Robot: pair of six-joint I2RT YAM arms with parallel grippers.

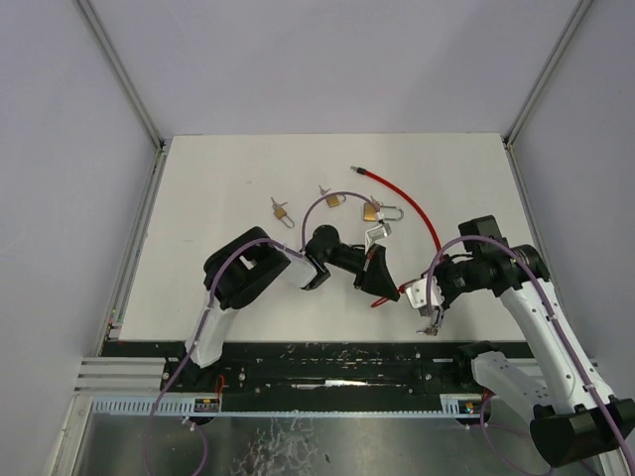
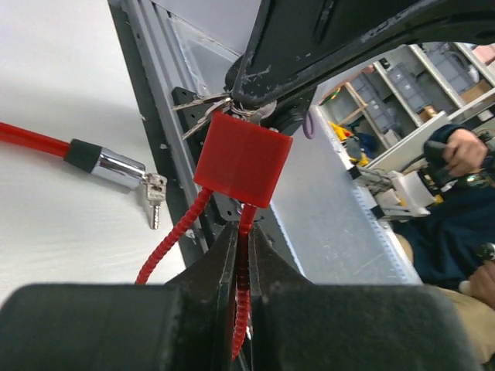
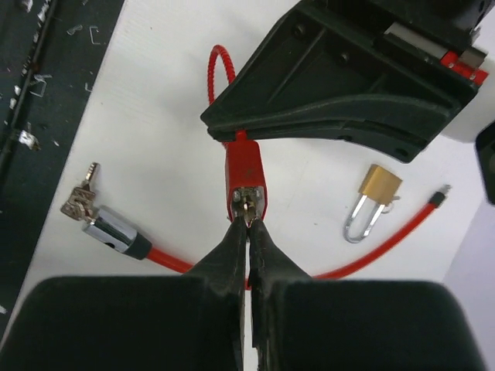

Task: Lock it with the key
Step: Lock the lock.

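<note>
The white surface (image 1: 218,188) carries everything, and both arms reach in over its near edge, meeting a little right of the middle. The left hand (image 2: 242,232) has its fingers pressed together on the thin red cable (image 1: 417,210), pinching it just beside the red lock body (image 2: 242,158), which it holds up off the surface close to the near edge. The right hand (image 3: 247,224) faces it from the other side, fingertips closed tight on the key (image 3: 246,202) that sits at the end face of the lock body. A separate, thicker red cable lies in a long curve toward the far edge, right of the middle. Its chrome end (image 3: 116,232) lies by the near edge with a small key (image 3: 81,199) touching it. Three brass padlocks (image 1: 382,211) lie in a loose row across the middle of the surface, beyond the hands
</note>
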